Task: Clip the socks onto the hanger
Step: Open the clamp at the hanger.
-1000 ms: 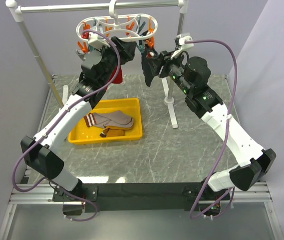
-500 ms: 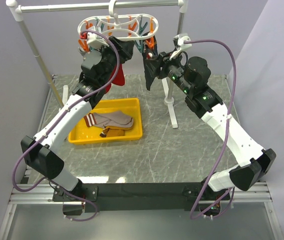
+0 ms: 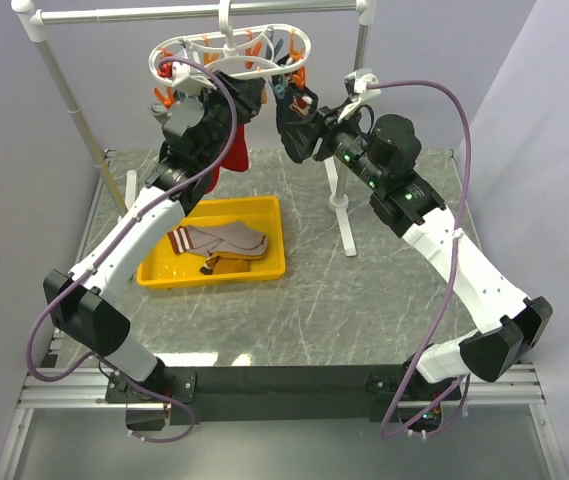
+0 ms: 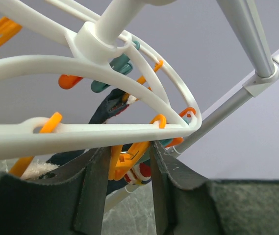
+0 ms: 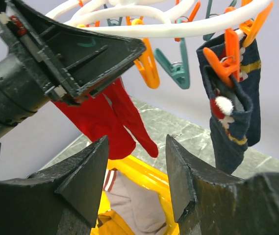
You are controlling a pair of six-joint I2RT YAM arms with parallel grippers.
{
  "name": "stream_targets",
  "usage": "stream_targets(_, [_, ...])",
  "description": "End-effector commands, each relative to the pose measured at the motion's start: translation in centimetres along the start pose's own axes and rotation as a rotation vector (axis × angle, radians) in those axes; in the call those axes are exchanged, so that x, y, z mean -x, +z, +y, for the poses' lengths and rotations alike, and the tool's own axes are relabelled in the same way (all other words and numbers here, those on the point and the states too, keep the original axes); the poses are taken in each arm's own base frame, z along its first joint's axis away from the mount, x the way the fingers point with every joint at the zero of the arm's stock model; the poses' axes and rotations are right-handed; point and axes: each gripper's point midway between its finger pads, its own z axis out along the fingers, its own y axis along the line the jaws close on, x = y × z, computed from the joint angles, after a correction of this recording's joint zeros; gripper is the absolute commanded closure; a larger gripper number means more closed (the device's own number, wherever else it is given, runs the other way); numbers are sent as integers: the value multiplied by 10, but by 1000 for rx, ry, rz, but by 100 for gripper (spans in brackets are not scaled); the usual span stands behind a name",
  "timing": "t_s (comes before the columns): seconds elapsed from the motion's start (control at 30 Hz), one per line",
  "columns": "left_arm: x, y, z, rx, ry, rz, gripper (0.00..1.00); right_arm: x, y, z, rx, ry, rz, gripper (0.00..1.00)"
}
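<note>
Left gripper point(image 4: 127, 148) straddled an orange clothespin point(image 4: 122, 166) under the hanger point(image 4: 80, 129) (whether it squeezed it, I couldn't tell). Loose socks point(image 3: 226, 238) lay in the yellow tray point(image 3: 244, 275), probably limp and light, best pinched at the cuff. Right gripper point(image 5: 137, 139) gaped empty.

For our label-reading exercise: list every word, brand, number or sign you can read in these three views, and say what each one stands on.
No readable text in any view.
The white plastic oval ring hanger, orange clothespin, teal clothespin, red fabric sock, navy fabric sock and yellow plastic tray bear no lettering.
The navy sock shows only stripes, not letters.
</note>
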Motion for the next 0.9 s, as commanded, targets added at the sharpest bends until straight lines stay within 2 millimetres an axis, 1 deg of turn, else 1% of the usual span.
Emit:
stream_targets(0.0, [27, 2, -13, -15, -49, -50, 61, 4, 5, 5, 41, 12, -36, 43])
stream_targets(0.03, [31, 2, -13, -20, -54, -50, 62, 4, 6, 9, 64, 10, -41, 43])
stream_targets(0.07, [30, 2, -12, -19, -61, -46, 62, -1, 10, 11, 81, 8, -32, 43])
stream_targets(0.13, [31, 1, -11, -16, -79, -37, 62, 1, 14, 15, 107, 10, -41, 43])
stream_targets(0.17, [31, 1, -11, -14, -82, -33, 62, -4, 18, 19, 136, 18, -30, 42])
stream_targets(0.23, [34, -1, -10, -8, -92, -32, 63, -1, 22, 23, 163, 26, -47, 41])
stream_targets(0.27, [35, -2, -12, -10, -97, -31, 63, -4, 25, 26, 180, 38, -40, 41])
stream_targets(0.33, [39, -5, -14, -9, -102, -35, 63, 1, 29, 28, 191, 48, -57, 41])
stream_targets(0.4, [42, -6, -13, -1, -108, -35, 63, -1, 35, 28, 195, 63, -58, 40])
stream_targets(0.43, [44, -7, -15, -3, -112, -37, 63, 5, 36, 30, 198, 64, -75, 39])
stream_targets(0.47, [42, -7, -14, 5, -119, -28, 63, 3, 39, 29, 197, 72, -74, 39])
stream_targets(0.57, [44, -8, -14, 12, -141, -25, 63, 6, 46, 31, 203, 85, -87, 38])
stream_targets(0.63, [45, -10, -13, 23, -154, -19, 63, 7, 50, 29, 189, 91, -92, 38])
stream_targets(0.73, [47, -12, -14, 29, -174, -20, 63, 2, 51, 28, 186, 97, -87, 38])
stream_targets(0.77, [49, -13, -15, 26, -178, -21, 63, 4, 49, 28, 186, 96, -93, 38])
stream_targets(0.8, [47, -12, -14, 29, -178, -15, 63, 1, 48, 28, 191, 94, -96, 38])
stream_targets(0.87, [47, -13, -15, 20, -190, -7, 63, 5, 45, 30, 197, 96, -116, 38])
